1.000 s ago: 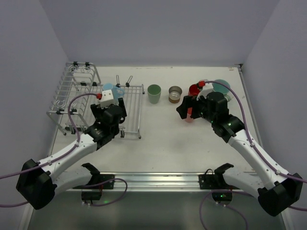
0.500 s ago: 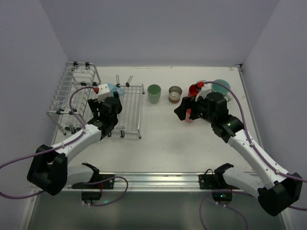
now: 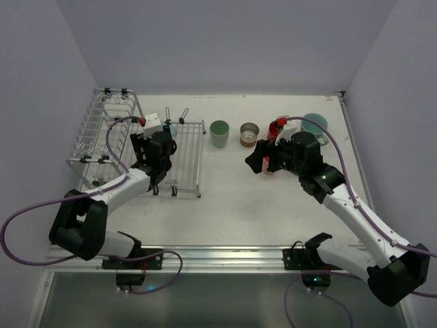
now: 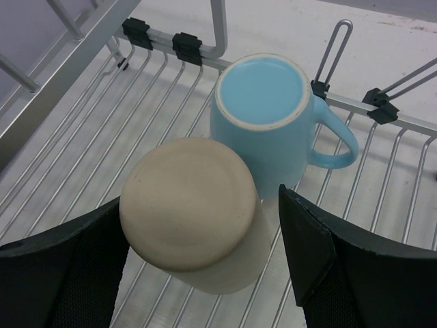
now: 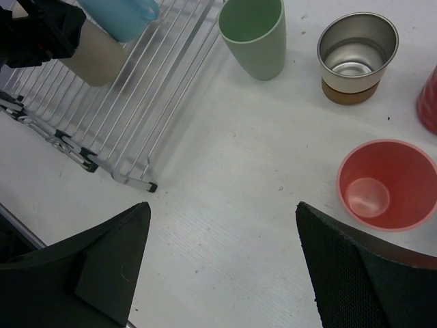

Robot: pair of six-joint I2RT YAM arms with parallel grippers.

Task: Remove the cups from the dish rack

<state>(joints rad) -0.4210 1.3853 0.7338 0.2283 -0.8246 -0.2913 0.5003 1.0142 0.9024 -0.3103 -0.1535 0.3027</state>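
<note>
1. The beige cup (image 4: 184,201) is stood base-up on the flat grid tray of the dish rack (image 3: 202,158), toward the tray's far end. Its long axis is judged roughly upright, with a slight lean in the left wrist view.
2. The cup is bracketed by the left end effector (image 4: 201,219), whose fingers are spread, one at each flank. No squeeze is seen. A small gap is seen at one finger; contact at the other cannot be told.
3. A light blue mug (image 4: 263,102), also inverted, is set just beyond the beige cup on the same tray. Whether the two touch cannot be told. Its handle is turned toward the finger with the gap.
4. The left arm is plainly the nearer one. The closing is judged to run across the cup's width, followed by a lift straight up off the rack.
5. The cup is carried only on the tray's parallel wires and its wall looks smooth, so slipping or nudging the mug is a risk.
6. The right end effector (image 5: 224,225) is held spread and empty, well right of the rack, over bare table (image 5: 225,157). A pale green tumbler (image 5: 254,34), a metallic cup (image 5: 355,51) and a red cup (image 5: 386,184) are stood there, with room left beside them.
</note>
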